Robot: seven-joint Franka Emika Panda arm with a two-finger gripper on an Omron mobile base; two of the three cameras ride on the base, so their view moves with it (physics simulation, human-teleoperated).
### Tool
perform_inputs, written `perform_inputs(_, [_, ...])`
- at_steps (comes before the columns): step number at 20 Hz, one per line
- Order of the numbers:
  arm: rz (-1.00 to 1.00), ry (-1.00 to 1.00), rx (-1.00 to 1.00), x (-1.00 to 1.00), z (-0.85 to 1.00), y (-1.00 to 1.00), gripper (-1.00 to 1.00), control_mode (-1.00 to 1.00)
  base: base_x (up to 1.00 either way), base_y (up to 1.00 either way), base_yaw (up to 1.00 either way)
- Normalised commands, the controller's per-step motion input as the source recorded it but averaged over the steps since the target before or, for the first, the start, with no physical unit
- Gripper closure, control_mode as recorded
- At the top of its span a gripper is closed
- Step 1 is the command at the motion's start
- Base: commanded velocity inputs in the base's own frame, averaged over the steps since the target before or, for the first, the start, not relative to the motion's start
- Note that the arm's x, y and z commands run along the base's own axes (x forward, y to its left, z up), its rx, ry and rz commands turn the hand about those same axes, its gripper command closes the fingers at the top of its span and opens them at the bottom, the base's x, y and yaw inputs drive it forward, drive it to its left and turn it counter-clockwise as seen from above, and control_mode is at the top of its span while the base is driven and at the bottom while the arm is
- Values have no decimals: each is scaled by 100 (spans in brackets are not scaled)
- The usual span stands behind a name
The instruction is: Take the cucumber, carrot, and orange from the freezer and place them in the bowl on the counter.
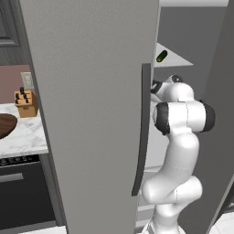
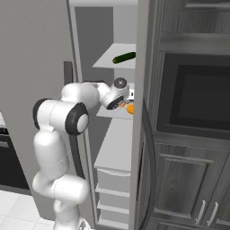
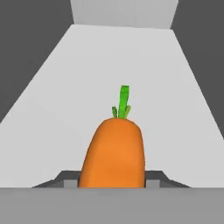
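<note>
The freezer (image 1: 91, 114) stands open, and my arm reaches onto its middle white shelf (image 2: 117, 113). The carrot (image 3: 116, 148), bright orange with a small green top, lies lengthwise on that shelf and points away from the hand. My gripper (image 3: 111, 180) is shut on its near end, one dark fingertip (image 3: 65, 178) on each side. From the right base view the gripper (image 2: 123, 103) has an orange patch (image 2: 130, 108) at its tip; I cannot tell whether that is the carrot or the orange. The cucumber (image 2: 124, 57) lies on the shelf above. The bowl (image 1: 5, 124) sits on the counter (image 1: 25, 135) at far left.
The wide grey freezer door with its dark handle (image 1: 142, 128) stands between the arm and the counter. A tan knife block (image 1: 26, 103) stands behind the bowl. Dark cabinets and a built-in oven (image 2: 197, 94) flank the freezer on the right. White drawers (image 2: 114, 179) lie below the shelves.
</note>
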Motion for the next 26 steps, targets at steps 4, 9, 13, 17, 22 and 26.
perform_inputs(4, [-5, -22, 0, -81, 98, 0, 100, -100, 0, 0, 0])
perform_inputs(9, [-14, -10, 0, -99, 100, -1, 100, -100, 0, 0, 0])
perform_inputs(13, [-20, -1, 0, -100, 100, -10, 100, -100, 0, 0, 0])
perform_inputs(17, [-24, 9, 0, -100, 100, -15, 100, -100, 0, 0, 0])
perform_inputs(22, [-15, 17, 1, -100, 74, -19, 100, -100, 0, 0, 0])
perform_inputs(26, [-1, 4, 0, -100, 11, -10, 100, -100, 0, 0, 0])
